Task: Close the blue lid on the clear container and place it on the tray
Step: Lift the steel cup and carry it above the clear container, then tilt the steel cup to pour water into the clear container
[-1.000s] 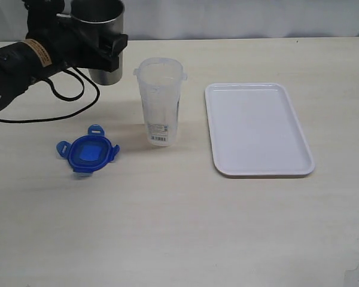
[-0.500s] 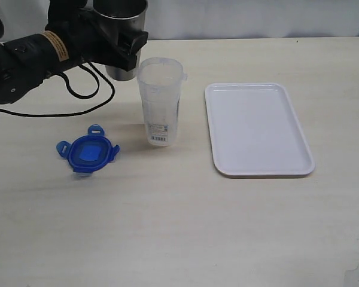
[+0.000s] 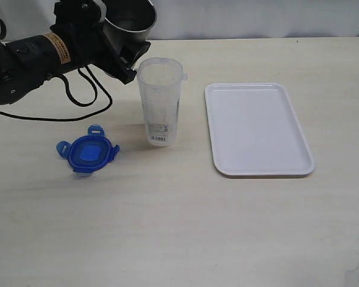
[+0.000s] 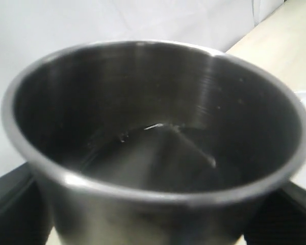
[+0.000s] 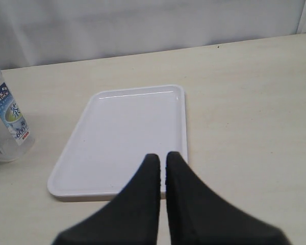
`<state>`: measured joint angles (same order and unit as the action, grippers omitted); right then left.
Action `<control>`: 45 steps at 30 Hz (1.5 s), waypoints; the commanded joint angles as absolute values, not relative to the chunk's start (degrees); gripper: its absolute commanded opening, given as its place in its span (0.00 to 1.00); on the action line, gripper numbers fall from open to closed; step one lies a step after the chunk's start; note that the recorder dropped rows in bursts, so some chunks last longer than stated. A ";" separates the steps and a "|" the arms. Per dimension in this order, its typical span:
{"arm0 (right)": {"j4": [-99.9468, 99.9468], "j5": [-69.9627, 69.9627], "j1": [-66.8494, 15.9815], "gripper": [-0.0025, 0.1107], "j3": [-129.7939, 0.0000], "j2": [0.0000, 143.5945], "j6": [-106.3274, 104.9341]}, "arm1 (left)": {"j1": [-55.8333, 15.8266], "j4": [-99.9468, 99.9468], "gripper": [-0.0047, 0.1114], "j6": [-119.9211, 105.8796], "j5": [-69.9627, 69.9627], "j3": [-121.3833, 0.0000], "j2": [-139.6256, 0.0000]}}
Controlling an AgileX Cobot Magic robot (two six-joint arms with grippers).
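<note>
Blue lid [image 3: 88, 152] lies flat on the tabletop [image 3: 179, 227] at the far left, its four tabs splayed outward, top face up. It sits well apart from the clear container [image 3: 161, 101], to that container's left and nearer the front edge.

Above and behind the lid, the left tool [image 3: 127, 37] is clamped around a grey steel cup [image 3: 130, 17], which it holds off the tabletop, tipped toward the container's open mouth and close to its rim. The left wrist view shows what looks like a little clear liquid inside the cup.

The container stands upright, long axis vertical, uncapped, with its barcode sticker low on the wall. To its right, with a gap between, is the tray [image 3: 299, 128], lying bare.

The right tool [image 5: 162, 166] hovers well back from the tray, fingers pressed together on nothing.

By my reckoning the left arm is the nearer one to the lid, but its grip is taken up by the cup.

Count: one lid, one container, one cup, one tray.
</note>
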<state>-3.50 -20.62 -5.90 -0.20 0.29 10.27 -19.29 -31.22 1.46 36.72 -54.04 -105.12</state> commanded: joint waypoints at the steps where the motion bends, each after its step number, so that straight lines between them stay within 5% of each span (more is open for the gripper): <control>1: -3.47 -20.48 -5.50 0.06 0.00 0.00 10.14 | -19.34 -30.65 0.04 -2.70 40.99 -55.00 -104.37; 45: -3.47 -20.48 -5.50 0.06 0.00 0.00 10.14 | -19.34 -30.65 0.04 -32.74 40.97 -55.00 -104.37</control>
